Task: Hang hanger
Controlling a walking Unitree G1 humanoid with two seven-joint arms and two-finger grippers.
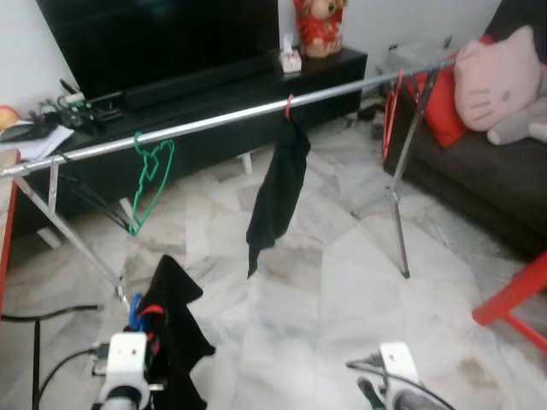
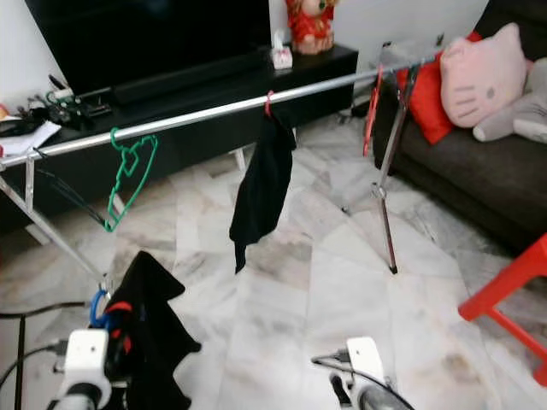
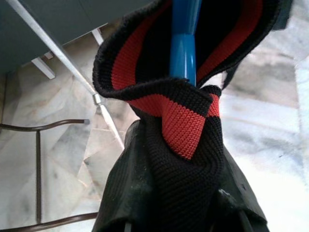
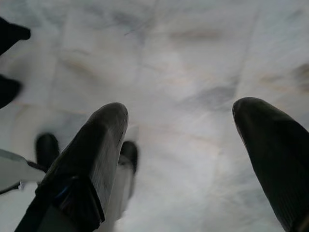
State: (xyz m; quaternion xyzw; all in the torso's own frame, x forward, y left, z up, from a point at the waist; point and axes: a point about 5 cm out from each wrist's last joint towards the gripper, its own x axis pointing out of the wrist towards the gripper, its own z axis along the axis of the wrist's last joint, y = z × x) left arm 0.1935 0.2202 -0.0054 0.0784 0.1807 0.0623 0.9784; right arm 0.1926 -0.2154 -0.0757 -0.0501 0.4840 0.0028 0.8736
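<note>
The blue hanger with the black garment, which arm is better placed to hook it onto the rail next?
Left. The left gripper already holds the blue hanger with the black garment on it, below the rail. The right gripper is open over bare floor, holding nothing.

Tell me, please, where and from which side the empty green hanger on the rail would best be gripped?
Grip the green hanger on its bare sloping side bar below the hook, probably coming from the robot's side of the rail. It hangs free and carries no cloth, with open floor in front. The right pincer is open and free; the left pincer is shut on the blue hanger with its black garment.
</note>
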